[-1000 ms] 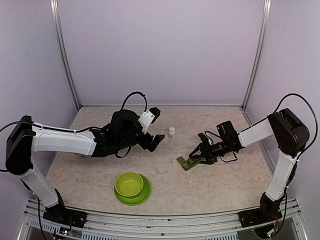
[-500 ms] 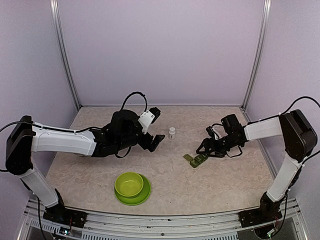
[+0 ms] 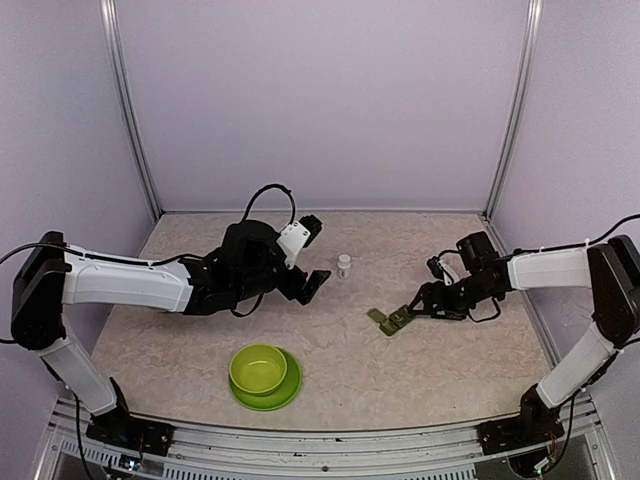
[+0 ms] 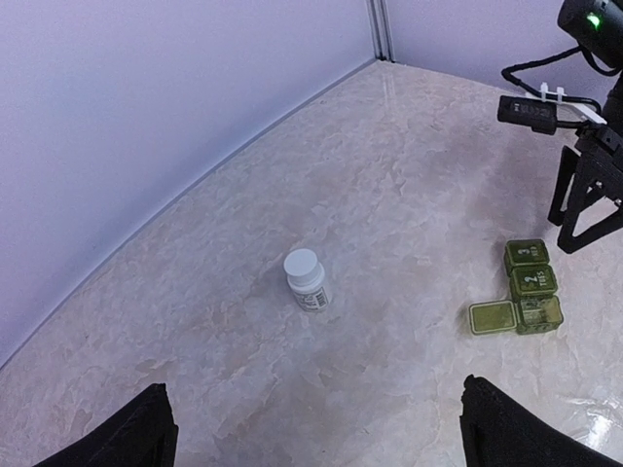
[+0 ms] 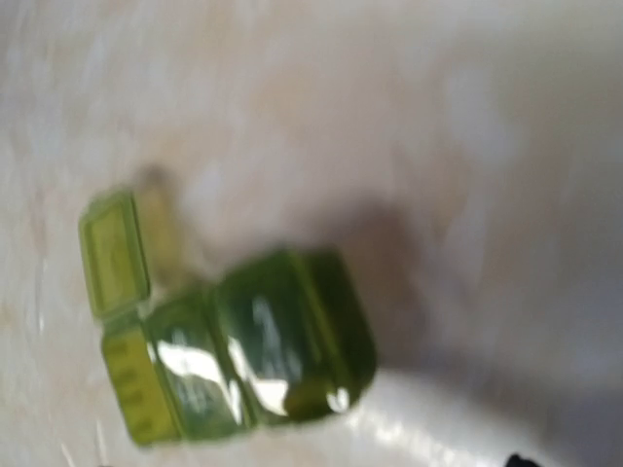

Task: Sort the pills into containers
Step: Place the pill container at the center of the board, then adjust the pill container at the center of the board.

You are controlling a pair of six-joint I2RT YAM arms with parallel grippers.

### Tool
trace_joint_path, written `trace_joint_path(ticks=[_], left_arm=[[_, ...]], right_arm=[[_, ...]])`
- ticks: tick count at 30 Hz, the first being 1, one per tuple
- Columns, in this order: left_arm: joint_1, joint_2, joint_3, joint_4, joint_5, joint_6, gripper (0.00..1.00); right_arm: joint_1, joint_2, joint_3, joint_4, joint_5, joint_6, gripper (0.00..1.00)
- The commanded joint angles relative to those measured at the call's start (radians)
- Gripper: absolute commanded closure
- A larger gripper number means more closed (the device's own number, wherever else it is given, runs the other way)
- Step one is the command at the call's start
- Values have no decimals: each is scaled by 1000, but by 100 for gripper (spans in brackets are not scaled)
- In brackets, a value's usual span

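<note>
The containers are a dark green three-compartment pill box point(image 3: 393, 320) lying flat on the table. Its end lid point(image 4: 492, 317) is flipped open, and the other two lids point(image 4: 529, 268) are shut. In the right wrist view the box point(image 5: 263, 350) is at the lower left, blurred. My right gripper point(image 3: 420, 305) hovers just right of the box, open and apart from it; the left wrist view shows its fingers spread point(image 4: 576, 219). My left gripper point(image 4: 321, 438) is wide open and empty, aimed at a white capped bottle point(image 4: 308, 280). No pills show.
A lime-green bowl point(image 3: 259, 366) stands on its plate point(image 3: 290, 390) near the front, left of centre. The white bottle point(image 3: 344, 265) stands mid-table between the two grippers. Walls and frame posts close the back and sides.
My right gripper let go of the pill box, opened and drew back to the right. The box ended up slightly further right. The left arm has not moved.
</note>
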Motion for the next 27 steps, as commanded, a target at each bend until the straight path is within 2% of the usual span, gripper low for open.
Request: trace_joint_path(ticks=[1, 9, 27], left_arm=[[-9, -5, 6, 23, -23, -27, 1], [-3, 28, 66, -15, -77, -54, 1], [23, 21, 78, -39, -86, -87, 1]], right_arm=[[4, -41, -66, -3, -62, -10, 16], [41, -17, -126, 114, -127, 42, 18], [92, 210, -5, 253, -180, 129, 22]])
